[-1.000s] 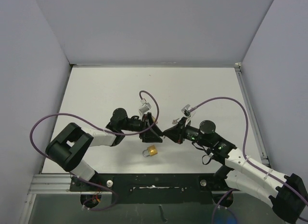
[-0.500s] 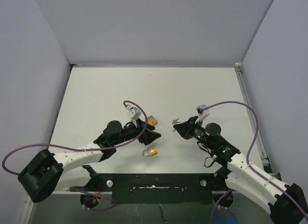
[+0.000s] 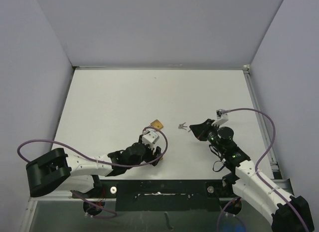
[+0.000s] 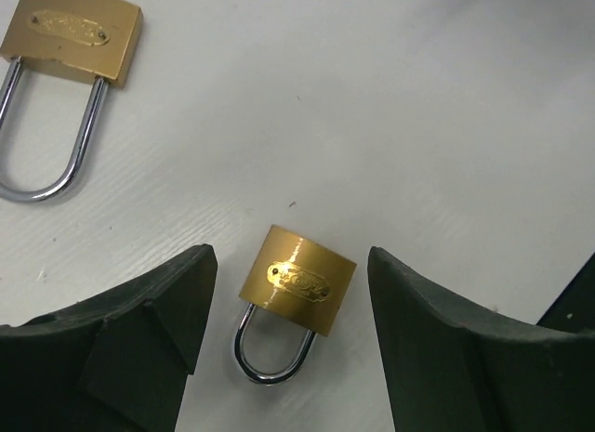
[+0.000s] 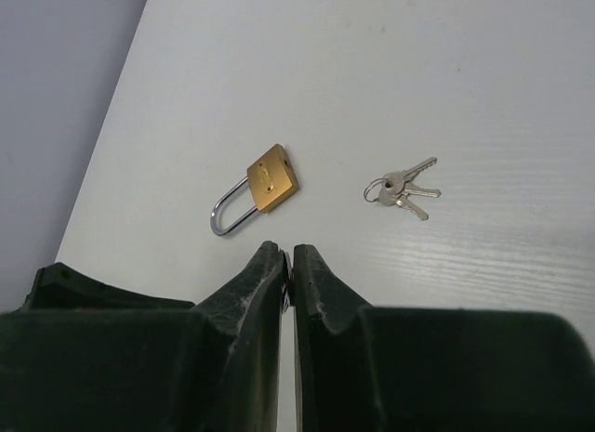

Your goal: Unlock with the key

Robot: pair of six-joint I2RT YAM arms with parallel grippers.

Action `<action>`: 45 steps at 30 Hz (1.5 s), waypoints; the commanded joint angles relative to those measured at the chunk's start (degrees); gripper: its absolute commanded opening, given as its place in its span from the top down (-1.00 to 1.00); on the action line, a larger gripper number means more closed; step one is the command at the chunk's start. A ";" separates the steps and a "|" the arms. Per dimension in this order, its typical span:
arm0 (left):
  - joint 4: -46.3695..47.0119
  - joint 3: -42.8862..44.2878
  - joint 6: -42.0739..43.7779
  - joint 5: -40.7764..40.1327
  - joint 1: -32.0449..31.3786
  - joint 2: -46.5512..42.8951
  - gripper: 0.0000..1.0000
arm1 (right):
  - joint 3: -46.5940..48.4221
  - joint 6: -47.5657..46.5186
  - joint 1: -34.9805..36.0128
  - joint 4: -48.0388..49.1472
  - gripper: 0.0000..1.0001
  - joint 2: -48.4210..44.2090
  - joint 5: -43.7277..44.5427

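A small brass padlock [image 4: 296, 288] lies flat on the white table, shackle toward me, between the wide-open fingers of my left gripper [image 4: 290, 260]. In the top view my left gripper [image 3: 151, 158] covers it near the front edge. A second brass padlock with a long shackle [image 3: 156, 124] lies farther out; it also shows in the left wrist view [image 4: 67, 40] and the right wrist view [image 5: 270, 179]. A ring of small silver keys [image 3: 182, 125] lies loose to its right, also in the right wrist view [image 5: 402, 190]. My right gripper [image 3: 196, 128] is shut [image 5: 289, 255], just right of the keys.
The white table [image 3: 124, 92] has grey walls on the left, back and right. The black base rail [image 3: 159, 192] runs along the near edge, close behind my left gripper. Purple cables loop off both arms.
The two grippers have drawn apart. My left gripper swung back toward the near edge and now sits over the small padlock. My right gripper pulled back to the right, leaving the keys on the table.
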 commanded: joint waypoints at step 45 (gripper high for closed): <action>3.80 -0.33 5.72 17.96 2.96 13.44 -0.25 | -0.46 0.58 -2.79 4.97 1.00 -1.47 -8.97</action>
